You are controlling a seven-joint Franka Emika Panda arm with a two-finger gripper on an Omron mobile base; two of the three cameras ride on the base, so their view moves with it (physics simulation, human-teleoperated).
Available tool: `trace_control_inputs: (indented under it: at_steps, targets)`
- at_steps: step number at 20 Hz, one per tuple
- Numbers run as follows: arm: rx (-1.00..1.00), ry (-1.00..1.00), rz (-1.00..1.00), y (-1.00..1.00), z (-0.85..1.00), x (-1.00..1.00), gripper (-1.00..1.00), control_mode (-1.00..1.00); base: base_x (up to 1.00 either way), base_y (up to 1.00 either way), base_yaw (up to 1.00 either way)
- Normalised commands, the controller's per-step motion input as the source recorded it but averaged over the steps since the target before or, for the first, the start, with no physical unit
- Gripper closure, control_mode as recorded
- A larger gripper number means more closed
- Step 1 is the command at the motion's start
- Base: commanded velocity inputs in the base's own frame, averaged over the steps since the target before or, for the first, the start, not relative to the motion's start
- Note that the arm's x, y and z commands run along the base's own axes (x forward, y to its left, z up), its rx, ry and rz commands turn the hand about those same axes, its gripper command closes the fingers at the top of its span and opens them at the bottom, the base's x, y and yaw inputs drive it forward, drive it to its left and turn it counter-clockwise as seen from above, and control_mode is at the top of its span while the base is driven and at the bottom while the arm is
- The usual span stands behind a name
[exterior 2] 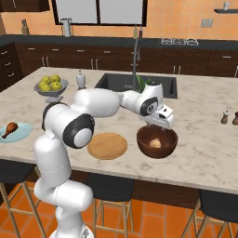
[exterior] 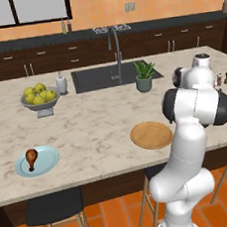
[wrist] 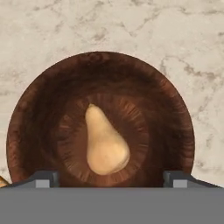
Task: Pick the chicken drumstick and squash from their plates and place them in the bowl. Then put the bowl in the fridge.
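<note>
Looking along my hand, I see the pear-shaped tan squash [wrist: 105, 144] lying on the floor of the dark wooden bowl [wrist: 39, 109], narrow end toward twelve o'clock. My two fingertips [wrist: 43, 178] stand spread wide at the bottom edge, at seven and five o'clock of the squash, with nothing between them and clear of it.

From the right base camera, my gripper [exterior 2: 160, 122] hovers just above the bowl's far rim, and the bare wooden plate [exterior 2: 107, 145] sits just beside the bowl at nine o'clock.

The left base camera gives the chicken drumstick [exterior: 31, 158] on the blue plate [exterior: 48, 160], near the counter's [exterior: 91, 123] front edge, well apart from the wooden plate. Open marble lies between them.
</note>
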Motion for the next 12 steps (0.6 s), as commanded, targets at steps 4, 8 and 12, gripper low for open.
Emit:
trace_control_inputs:
  at_steps: [4,8,12]
  targets:
    - [0.0,-0.01,0.0,0.46,0.84,-0.52,-1.0,-1.0,0.0,0.0,0.0]
    - [-0.03,0.0,0.01,1.0,0.47,-0.98,-1.0,-1.0,0.0,0.0,0.0]
    - [-0.19,-0.15,0.03,0.79,0.3,-0.82,-1.0,-1.0,0.0,0.0,0.0]
